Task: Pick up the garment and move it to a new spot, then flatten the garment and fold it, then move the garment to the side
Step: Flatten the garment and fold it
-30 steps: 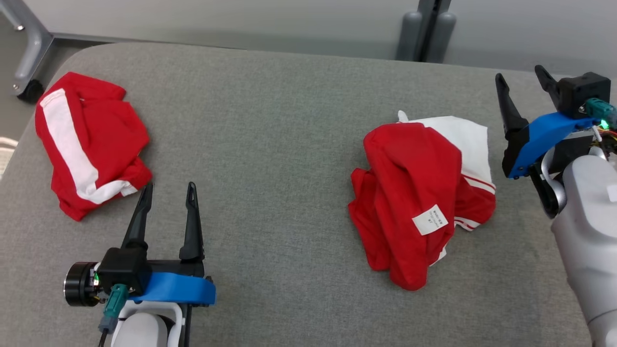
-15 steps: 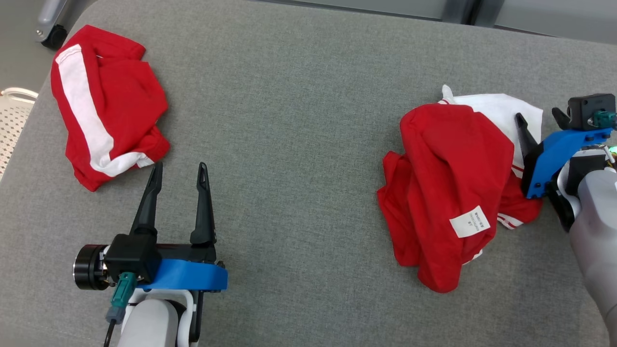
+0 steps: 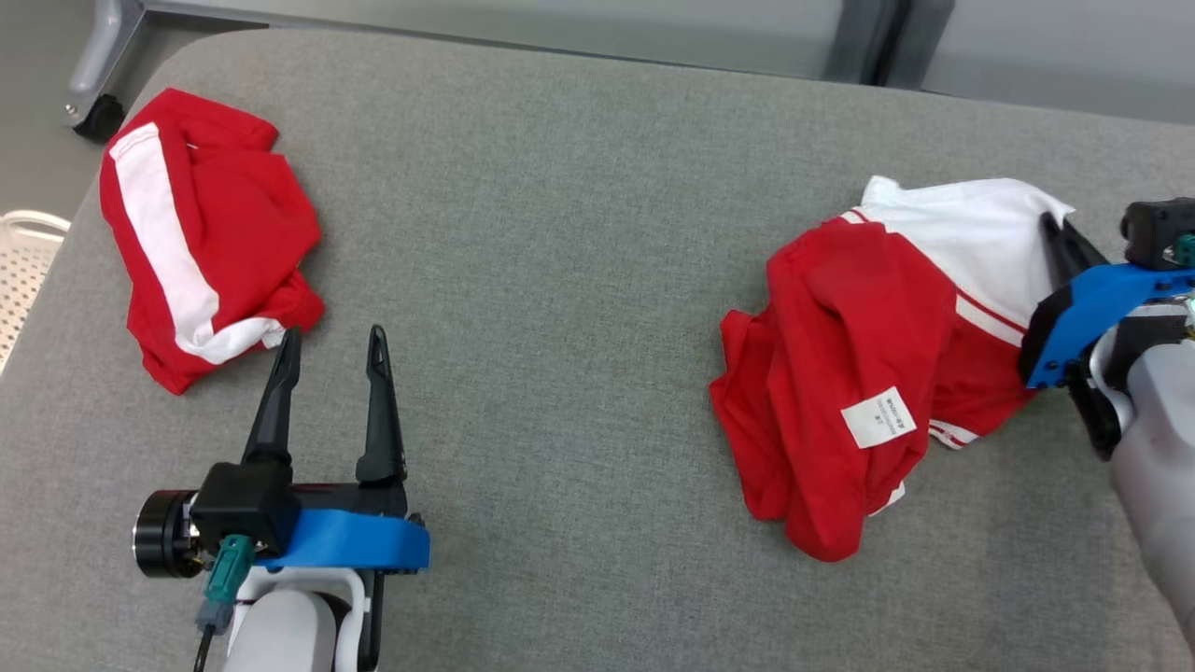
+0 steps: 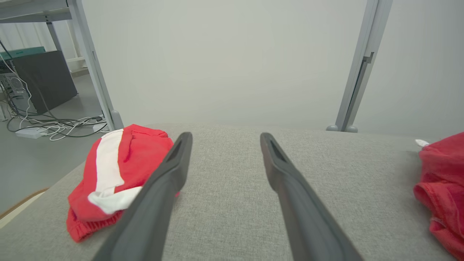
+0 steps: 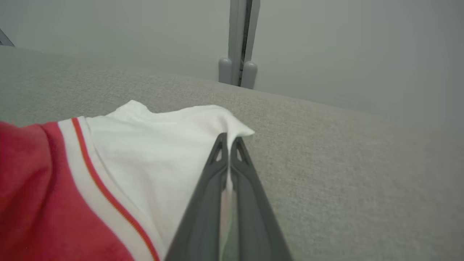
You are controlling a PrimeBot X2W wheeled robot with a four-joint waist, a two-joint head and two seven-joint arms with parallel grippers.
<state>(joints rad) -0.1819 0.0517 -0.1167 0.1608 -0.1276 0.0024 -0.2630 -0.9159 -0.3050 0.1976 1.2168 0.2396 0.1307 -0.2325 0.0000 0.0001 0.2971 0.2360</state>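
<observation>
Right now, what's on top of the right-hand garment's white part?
A red fold with a white label overlaps the white part; the right gripper pinches its edge. Underneath is hidden.

Head view overhead, wrist views low, close, all sharing grey surface (image 3: 560, 280)

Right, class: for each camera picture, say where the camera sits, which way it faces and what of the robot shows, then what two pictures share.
Head view: high on the robot, facing forward and down onto the grey padded table; open left hand lower left, right hand at right edge.
Left wrist view: low, along the open fingers toward the pale wall.
Right wrist view: along shut fingers pinching the crumpled red-and-white garment.
Shared: both wrist views show that garment.
</observation>
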